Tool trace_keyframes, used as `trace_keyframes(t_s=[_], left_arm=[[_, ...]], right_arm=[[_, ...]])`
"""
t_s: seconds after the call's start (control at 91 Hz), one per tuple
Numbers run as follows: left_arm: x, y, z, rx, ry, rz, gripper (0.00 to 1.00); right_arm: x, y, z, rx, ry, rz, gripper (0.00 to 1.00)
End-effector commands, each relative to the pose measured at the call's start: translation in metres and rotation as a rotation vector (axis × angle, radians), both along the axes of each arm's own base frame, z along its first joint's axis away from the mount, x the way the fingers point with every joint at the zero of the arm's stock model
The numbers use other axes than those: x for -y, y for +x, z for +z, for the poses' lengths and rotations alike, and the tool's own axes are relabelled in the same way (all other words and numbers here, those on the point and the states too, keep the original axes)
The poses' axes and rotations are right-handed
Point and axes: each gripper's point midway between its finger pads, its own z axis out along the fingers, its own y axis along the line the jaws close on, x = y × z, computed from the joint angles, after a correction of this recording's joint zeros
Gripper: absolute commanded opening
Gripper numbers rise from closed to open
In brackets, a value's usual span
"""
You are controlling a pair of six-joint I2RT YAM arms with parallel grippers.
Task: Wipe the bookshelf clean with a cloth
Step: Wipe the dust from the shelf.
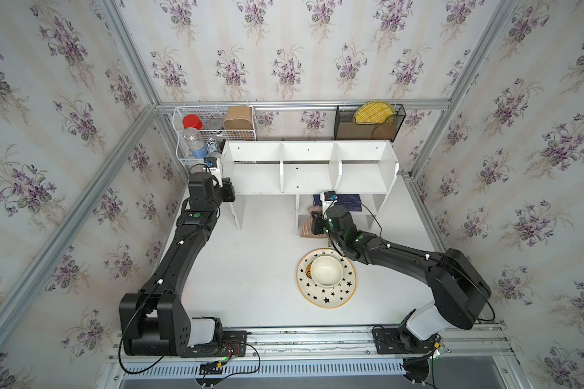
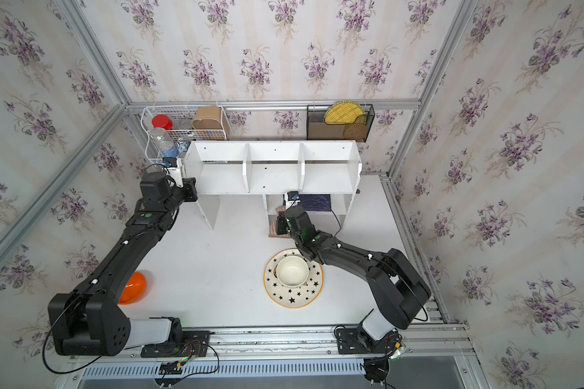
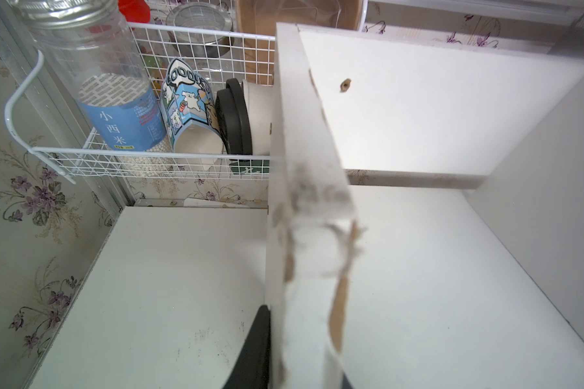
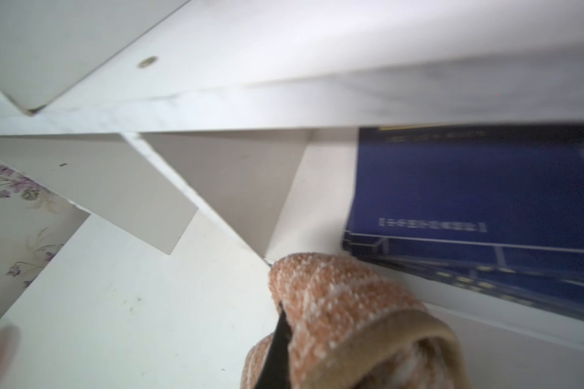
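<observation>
A: layout, big stuff first?
B: white table [image 1: 250,276]. bookshelf [image 1: 309,170] stands at its back edge, with three bare upper bays in both top views. white wire basket [image 1: 182,150] hangs on the wall behind the shelf's left end, black mesh rack [image 1: 398,124] behind its right end.
A: arms?
B: left gripper [image 1: 229,190] is on the bookshelf's left side panel. In the left wrist view the panel's chipped front edge runs between the two black fingers [image 3: 255,350], one on each side. The gap is narrow and pinched on the panel. right gripper [image 1: 317,225] is at the front of the lower shelves, closed tight around the cloth [image 4: 334,303].
A: table items?
B: star-patterned plate [image 1: 329,299] sits mid-table, right beside the right forearm, with a cream bowl [image 1: 327,272] on it. orange round object [image 2: 134,288] lies by the left arm, partly hidden behind it.
A: cloth position, exactly?
B: it's bunched over the right fingers. Its tip touches the lower shelf's front edge, at that compartment's left wall. In both top views the striped end hangs in front of that wall, down toward the table. dark blue book [image 4: 469,188] lies flat on the same lower shelf, just beside the cloth. Can't tell if they touch.
</observation>
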Motion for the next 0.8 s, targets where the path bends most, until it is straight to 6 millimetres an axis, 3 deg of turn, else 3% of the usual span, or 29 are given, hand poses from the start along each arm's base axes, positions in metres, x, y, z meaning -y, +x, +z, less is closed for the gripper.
trace_keyframes(t_s=[0.0, 0.088, 0.187, 0.286, 0.308, 0.407, 0.473, 0.571, 0.692, 0.791], left_arm=[[0.023, -0.013, -0.020, -0.112, -0.107, -0.100, 0.00], [0.023, -0.013, -0.021, -0.115, -0.109, -0.101, 0.00], [0.023, -0.013, -0.021, -0.115, -0.108, -0.100, 0.00], [0.023, -0.013, -0.021, -0.114, -0.107, -0.100, 0.00], [0.023, -0.013, -0.021, -0.114, -0.109, -0.098, 0.00], [0.022, -0.012, -0.022, -0.116, -0.108, -0.097, 0.00], [0.022, -0.012, -0.022, -0.119, -0.107, -0.096, 0.00], [0.022, -0.012, -0.023, -0.121, -0.107, -0.095, 0.00], [0.022, -0.012, -0.023, -0.122, -0.107, -0.095, 0.00], [0.022, -0.011, -0.023, -0.124, -0.107, -0.093, 0.00]], right_arm=[[-0.003, 0.003, -0.003, -0.009, 0.002, -0.027, 0.00], [0.015, 0.002, -0.018, -0.024, -0.031, -0.067, 0.00], [0.055, 0.004, -0.034, -0.061, -0.032, -0.139, 0.00], [0.108, 0.008, -0.044, -0.096, -0.001, -0.237, 0.00], [0.129, 0.012, -0.047, -0.108, 0.010, -0.285, 0.00], [0.185, 0.018, -0.042, -0.119, 0.053, -0.397, 0.00], [0.212, 0.023, -0.032, -0.116, 0.063, -0.443, 0.00], [0.234, 0.027, 0.002, -0.047, 0.041, -0.489, 0.00], [0.235, 0.030, 0.050, 0.043, 0.033, -0.470, 0.00], [0.228, 0.029, 0.076, 0.088, 0.019, -0.440, 0.00]])
